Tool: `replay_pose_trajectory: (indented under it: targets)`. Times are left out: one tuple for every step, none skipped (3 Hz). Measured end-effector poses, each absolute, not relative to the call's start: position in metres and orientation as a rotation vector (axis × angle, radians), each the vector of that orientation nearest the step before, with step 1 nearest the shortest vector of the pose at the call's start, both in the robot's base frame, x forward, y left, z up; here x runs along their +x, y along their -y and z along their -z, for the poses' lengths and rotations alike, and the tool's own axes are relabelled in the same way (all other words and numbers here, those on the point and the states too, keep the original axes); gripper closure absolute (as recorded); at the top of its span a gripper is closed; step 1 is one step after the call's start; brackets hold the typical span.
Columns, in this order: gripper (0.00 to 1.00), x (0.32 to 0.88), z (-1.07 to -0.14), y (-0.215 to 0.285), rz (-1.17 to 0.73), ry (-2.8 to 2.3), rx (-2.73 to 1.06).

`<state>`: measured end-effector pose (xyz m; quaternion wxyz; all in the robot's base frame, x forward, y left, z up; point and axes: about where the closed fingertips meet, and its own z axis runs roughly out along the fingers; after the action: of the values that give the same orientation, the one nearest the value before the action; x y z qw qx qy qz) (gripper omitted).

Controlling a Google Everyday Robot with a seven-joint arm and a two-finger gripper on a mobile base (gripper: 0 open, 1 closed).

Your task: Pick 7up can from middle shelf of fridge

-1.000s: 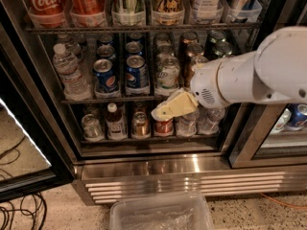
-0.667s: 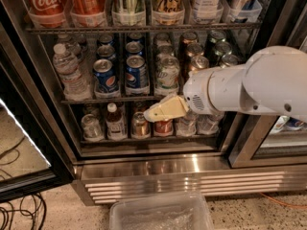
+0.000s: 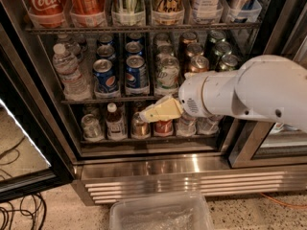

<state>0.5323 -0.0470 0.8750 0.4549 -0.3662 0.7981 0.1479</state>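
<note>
Presently the 7up can point(image 3: 168, 74) stands upright at the front of the middle shelf point(image 3: 86, 100), right of centre, with more cans lined up behind it. A blue Pepsi can point(image 3: 136, 74) stands just beside it on the left, with little gap showing between the two. A gold-brown can point(image 3: 197, 64) stands on the right, set slightly further back. My gripper point(image 3: 147, 115) hangs in front of the fridge point(image 3: 182, 174), about level with the shelf's front rail and just in front of the can. My fingers are fully open and pointing forward and down, and they hold nothing. Assessment: approach stage, no contact with the can. Recommendation: I should keep the fingers spread when going in, since closed they would only shove the can. I should then raise the gripper clear above the rail and turn the wrist so the fingers point straight into the fridge rather than partly down. Once centred on the can, I go straight in, one finger down each side. The gap on the Pepsi side is the tight one, and a careless entry there could nudge that can or tip mine back into the row behind. I judge a grip on the mid body best, followed by a small lift over the rail, as the rack above sits close.
</note>
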Motion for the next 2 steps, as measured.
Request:
replay_pose_trajectory:
  targets:
    - [0.00,0.5372,-0.8610,0.0404,-0.366,-1.930,-0.824]
    - [0.00,0.5463,-0.8566,0.0318,-0.337,-1.864,-0.731]
